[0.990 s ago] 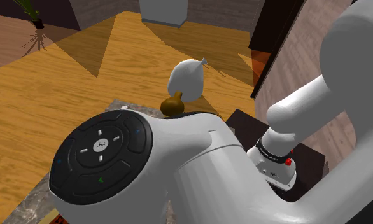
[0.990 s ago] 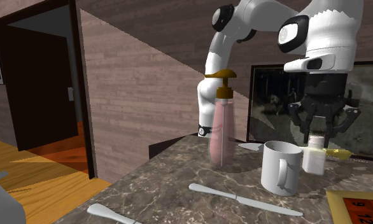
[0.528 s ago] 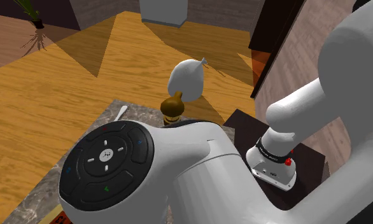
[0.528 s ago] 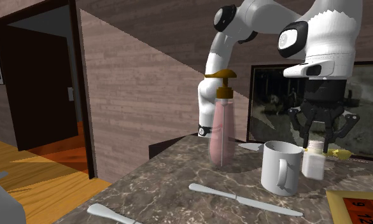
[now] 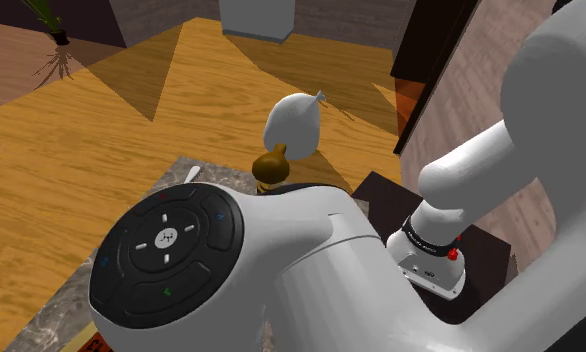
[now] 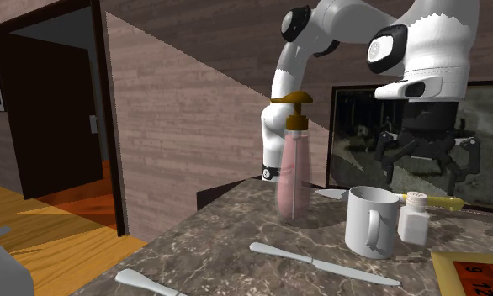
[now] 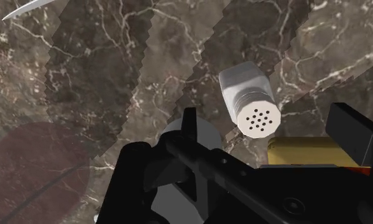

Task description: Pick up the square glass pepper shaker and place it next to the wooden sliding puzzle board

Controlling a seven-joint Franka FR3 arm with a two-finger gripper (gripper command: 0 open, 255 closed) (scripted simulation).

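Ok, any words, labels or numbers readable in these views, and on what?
Nothing reads clearly.
Puzzle board: dark digits on orange tiles, too small and cut off to read.
Black wrist band on the arm: tiny white lettering, unreadable.
Pepper shaker: no label.

Very little here can be read. The puzzle board [image 6: 480,271], lying at the desk's edge in the second exterior view's lower right corner, has orange tiles inside its pale yellow frame. The tiles carry dark figures that look like digits, but the picture's edge cuts them off and I cannot tell which numbers they are. On my own arm, the black round control pad [image 5: 166,240] in the shoulder view bears a small pale emblem at its centre. Four pale bars ring that emblem, and tiny blue, green and red marks sit further out; they are signs only, and I can make out no letters among them.
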